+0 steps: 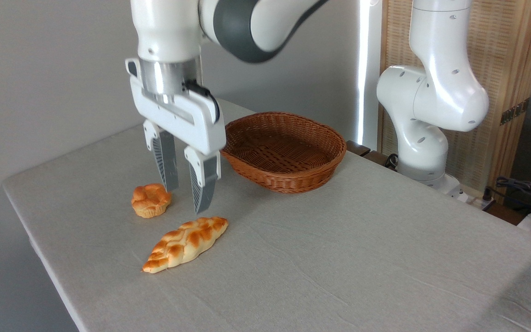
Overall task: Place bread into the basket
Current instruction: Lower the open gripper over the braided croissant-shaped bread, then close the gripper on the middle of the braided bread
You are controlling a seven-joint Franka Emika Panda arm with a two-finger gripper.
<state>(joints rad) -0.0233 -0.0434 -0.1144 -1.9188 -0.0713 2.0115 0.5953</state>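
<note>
The bread, a long braided golden loaf with pointed ends, lies flat on the table at the lower left. My gripper hangs open just above and behind the loaf's far end, holding nothing and not touching the loaf. The basket, an oval reddish-brown wicker one, stands to the right of the gripper, with nothing inside it. The gripper's body covers a bit of the basket's left rim.
A small round orange bun sits just left of the gripper's left finger. The table's left edge runs close to the bun and loaf. The arm's white base stands behind the table at the right, with cables beyond it.
</note>
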